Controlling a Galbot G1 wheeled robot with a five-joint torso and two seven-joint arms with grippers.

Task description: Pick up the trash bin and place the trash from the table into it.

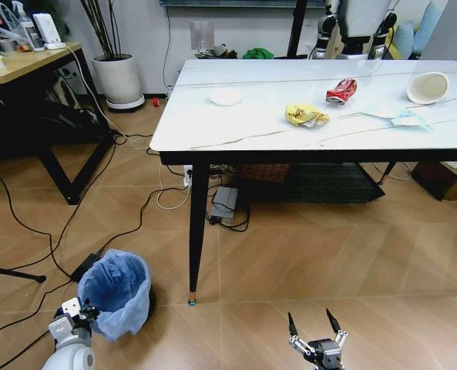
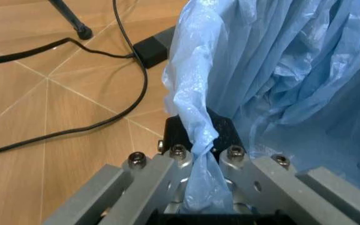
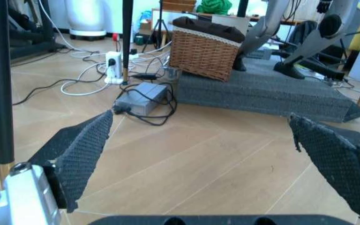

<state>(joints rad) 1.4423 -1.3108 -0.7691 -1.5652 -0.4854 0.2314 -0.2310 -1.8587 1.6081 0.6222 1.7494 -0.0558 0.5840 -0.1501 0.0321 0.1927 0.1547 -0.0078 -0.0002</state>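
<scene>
Our left gripper [image 1: 84,314] is low at the near left, down at the rim of the trash bin [image 1: 119,290]. In the left wrist view the fingers [image 2: 230,157] are pressed together on a fold of the light-blue bag [image 2: 196,140] at the bin's rim, with the bag bunched between them.

The trash bin is on the wood floor [image 1: 328,262], on our left, near the front-left leg of the table [image 1: 243,123] and in front of it. A black cable [image 1: 35,231] and a power brick [image 1: 85,266] lie just beside it.

Our right gripper [image 1: 314,322] hangs low near the floor at near centre-right, well apart from the bin. Its fingers are spread wide, nothing between the pads [image 3: 83,150].

Trash on the marble-look tabletop:
- white disc [image 1: 225,96], toward the left
- yellow wrapper [image 1: 306,116], near the middle
- crushed red can [image 1: 341,91], just behind and right of the wrapper
- paper cup [image 1: 428,87], on its side toward the right edge
- pale mask [image 1: 409,118], in front of the cup

Under the table we see a wicker basket [image 3: 207,51] on a dark mat [image 3: 261,91], plus a power strip [image 3: 113,63] and a grey adapter [image 3: 141,96] with tangled cables.

A wooden desk [image 1: 20,65] is at far left, with a white planter [image 1: 120,81] beside it.
</scene>
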